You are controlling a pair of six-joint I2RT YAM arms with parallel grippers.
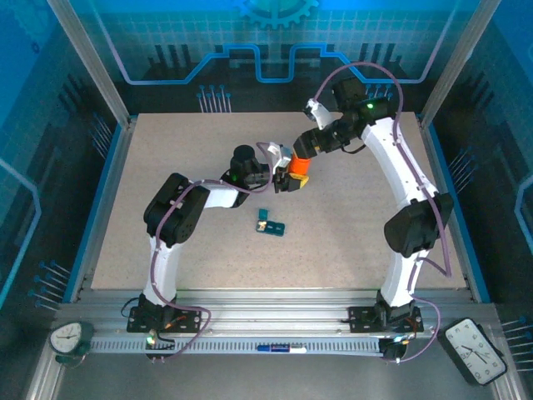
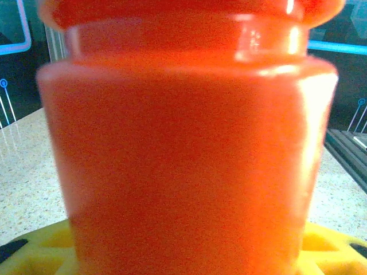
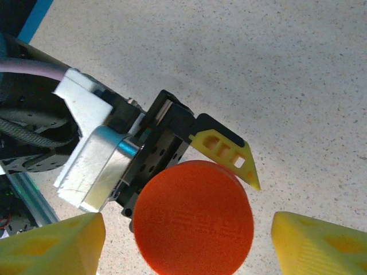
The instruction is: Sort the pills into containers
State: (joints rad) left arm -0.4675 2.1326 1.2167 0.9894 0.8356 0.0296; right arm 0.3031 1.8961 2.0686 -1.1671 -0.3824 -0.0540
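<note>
Left gripper, mid-worktop: clamped on the body of the orange bottle, held upright with the cap on. Pill box lies flat just near of it, long axis roughly left-right, untouched. Right gripper: directly above the cap and looking down the bottle's axis, fingers spread either side, gaps showing. Likely next: close on the cap and twist.

Bright, even light; the orange bottle looms blurred (glare top right).
</note>
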